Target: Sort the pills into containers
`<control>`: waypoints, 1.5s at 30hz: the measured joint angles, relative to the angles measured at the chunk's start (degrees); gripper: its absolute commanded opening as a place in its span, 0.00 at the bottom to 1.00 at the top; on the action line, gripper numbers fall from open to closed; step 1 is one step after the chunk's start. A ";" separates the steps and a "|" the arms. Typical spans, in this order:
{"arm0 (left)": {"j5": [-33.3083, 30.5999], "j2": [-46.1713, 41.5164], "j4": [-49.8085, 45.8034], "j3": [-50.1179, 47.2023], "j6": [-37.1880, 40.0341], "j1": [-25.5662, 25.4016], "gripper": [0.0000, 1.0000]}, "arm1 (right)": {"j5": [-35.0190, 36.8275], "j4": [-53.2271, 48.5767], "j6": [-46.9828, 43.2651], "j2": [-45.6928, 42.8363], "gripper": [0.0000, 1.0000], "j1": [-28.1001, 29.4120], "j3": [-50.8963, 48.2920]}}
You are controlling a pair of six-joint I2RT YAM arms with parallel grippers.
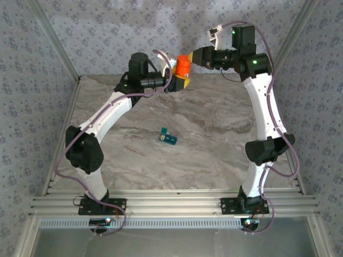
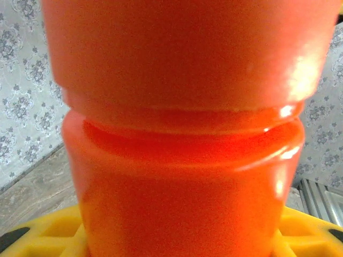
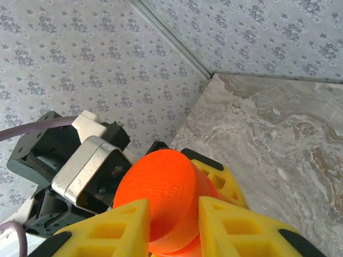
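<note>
Right fingers (image 3: 118,230) are near the cap (image 3: 161,187); left fingers (image 2: 48,238) clamp the bottle (image 2: 182,182) body, aloft at the back. It looks like smooth, stiff, light plastic, likely slippery, so grip the cap's rim squarely. The containers (image 1: 168,137) lie mid-worktop (image 1: 225,155), probably light and easily nudged.

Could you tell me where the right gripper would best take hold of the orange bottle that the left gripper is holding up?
Probably the cap, pinched across its round side wall, coming end-on at its flat top. The left gripper clamps the orange bottle by its body, leaving the cap end free, and the right gripper is close to it.
</note>
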 measured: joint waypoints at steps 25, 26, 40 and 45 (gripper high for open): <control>-0.11 0.00 -4.70 1.40 3.02 -1.22 0.00 | 3.10 2.84 -2.45 -8.94 0.72 -4.74 -11.96; 0.48 0.00 -4.94 1.73 2.99 -1.22 0.00 | 2.93 2.67 -3.80 -9.20 0.73 -4.72 -11.96; 6.27 2.38 -6.75 6.32 1.70 -1.25 0.00 | -1.64 4.55 -10.54 -8.76 0.77 -2.34 -12.33; 6.91 3.45 -8.09 6.97 1.66 -1.29 0.00 | -3.34 5.07 -10.51 -7.28 0.77 -0.98 -11.45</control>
